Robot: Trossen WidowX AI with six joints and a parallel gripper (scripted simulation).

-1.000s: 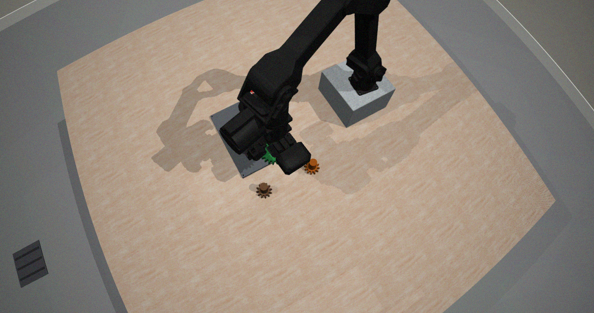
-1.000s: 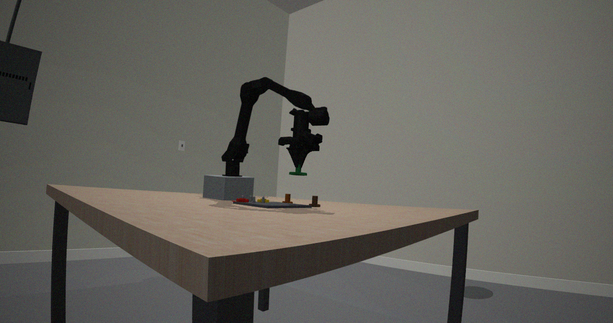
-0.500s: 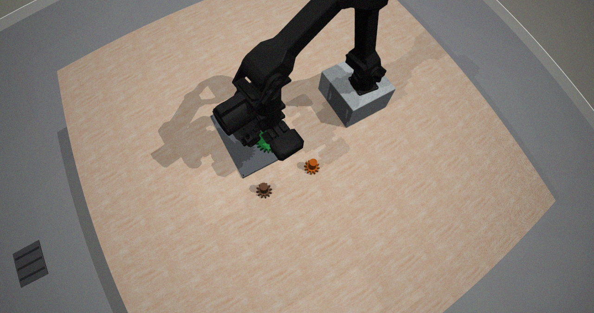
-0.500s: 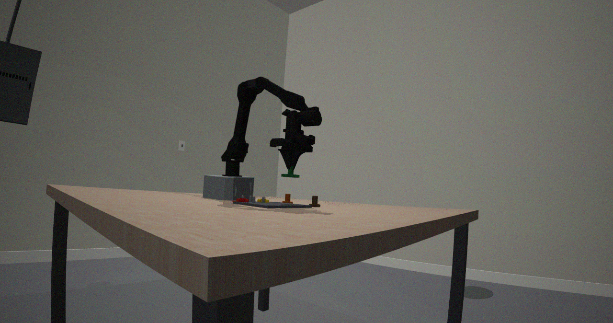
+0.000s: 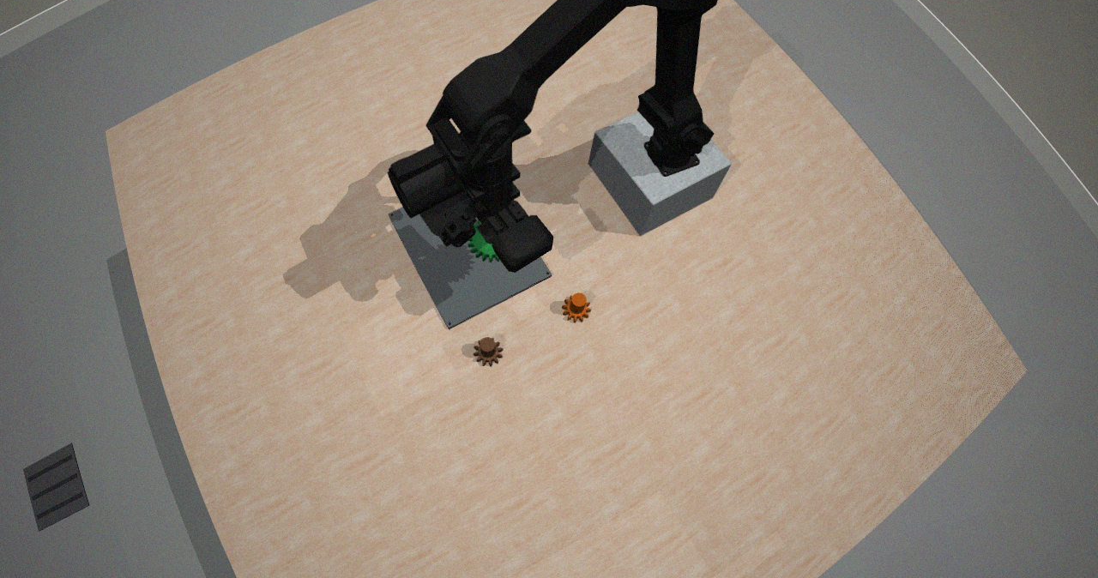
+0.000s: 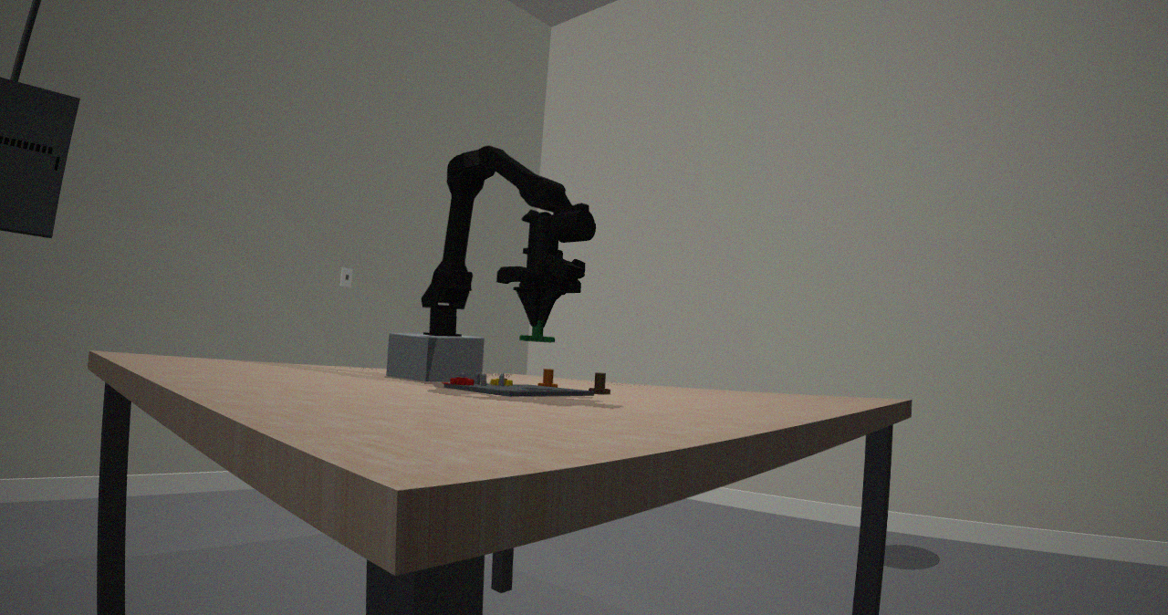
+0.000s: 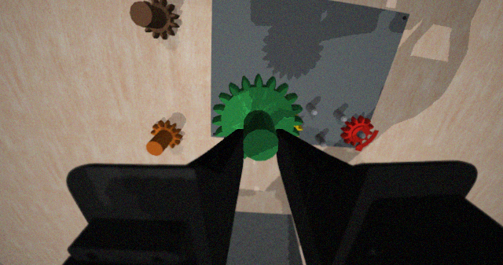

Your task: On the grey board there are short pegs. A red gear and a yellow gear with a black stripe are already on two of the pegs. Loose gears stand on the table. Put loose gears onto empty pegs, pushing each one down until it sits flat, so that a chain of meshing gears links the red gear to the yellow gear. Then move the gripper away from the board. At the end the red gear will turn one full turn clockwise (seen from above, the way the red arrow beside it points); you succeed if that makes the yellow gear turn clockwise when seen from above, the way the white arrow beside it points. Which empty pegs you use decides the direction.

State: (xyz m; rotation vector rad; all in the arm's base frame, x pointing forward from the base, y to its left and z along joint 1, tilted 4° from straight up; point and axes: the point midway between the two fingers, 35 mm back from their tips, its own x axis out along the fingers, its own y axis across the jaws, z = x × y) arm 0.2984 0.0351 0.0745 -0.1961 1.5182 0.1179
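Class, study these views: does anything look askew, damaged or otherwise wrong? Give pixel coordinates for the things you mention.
Nothing stands out. The green gear (image 5: 484, 246) (image 6: 537, 338) (image 7: 257, 100) hangs level in the gripper (image 6: 537, 324) (image 7: 259, 136); the brown gear (image 5: 488, 352) (image 6: 599, 384) (image 7: 164, 18) and orange gear (image 5: 576, 308) (image 6: 547, 379) (image 7: 167, 133) stand upright, with no visible damage.

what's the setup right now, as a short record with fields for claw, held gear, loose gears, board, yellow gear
claw: shut on the green gear's stem
held gear: green gear, raised above the board
loose gears: brown gear and orange gear, on the table
board: grey board, red gear on a peg
yellow gear: mostly hidden in wrist view
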